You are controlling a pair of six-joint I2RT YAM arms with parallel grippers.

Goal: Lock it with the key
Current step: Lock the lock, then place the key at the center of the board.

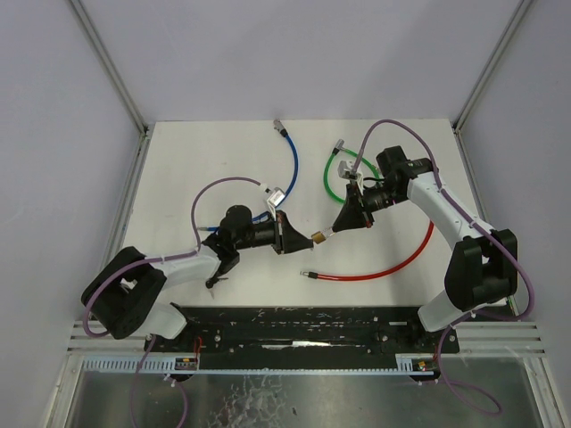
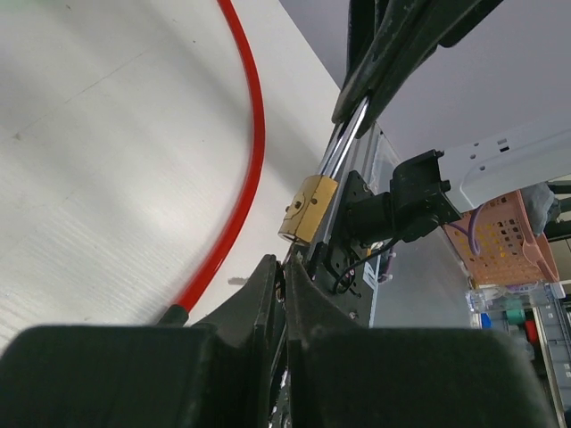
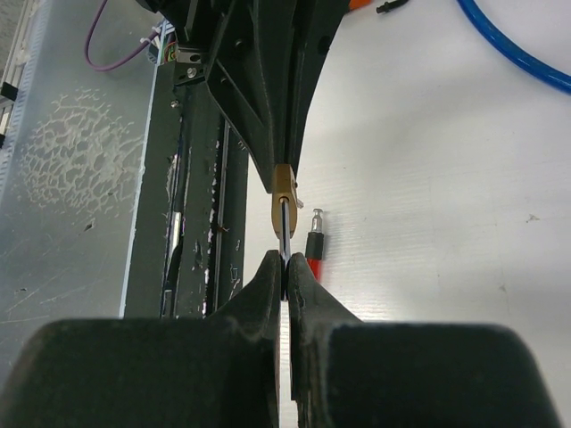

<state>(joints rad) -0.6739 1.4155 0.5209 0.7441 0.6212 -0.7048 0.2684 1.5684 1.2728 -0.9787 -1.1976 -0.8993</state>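
A small brass padlock [image 1: 317, 237] hangs above the table between my two grippers. My right gripper [image 1: 335, 229] is shut on its steel shackle [image 3: 284, 234], with the brass body [image 3: 284, 190] just beyond the fingertips [image 3: 270, 272]. My left gripper [image 1: 293, 237] meets the padlock from the other side. In the left wrist view its fingers [image 2: 266, 278] are shut on a thin metal piece, the key [image 2: 287, 260], whose tip reaches the underside of the padlock [image 2: 308, 207]. Most of the key is hidden between the pads.
A red cable [image 1: 385, 266] curves across the table below the padlock, its metal end [image 3: 315, 234] lying close under the grippers. A blue cable [image 1: 291, 166] with a silver fitting [image 1: 275, 193] and a green cable [image 1: 334, 181] lie behind. A black rail [image 1: 303, 325] runs along the near edge.
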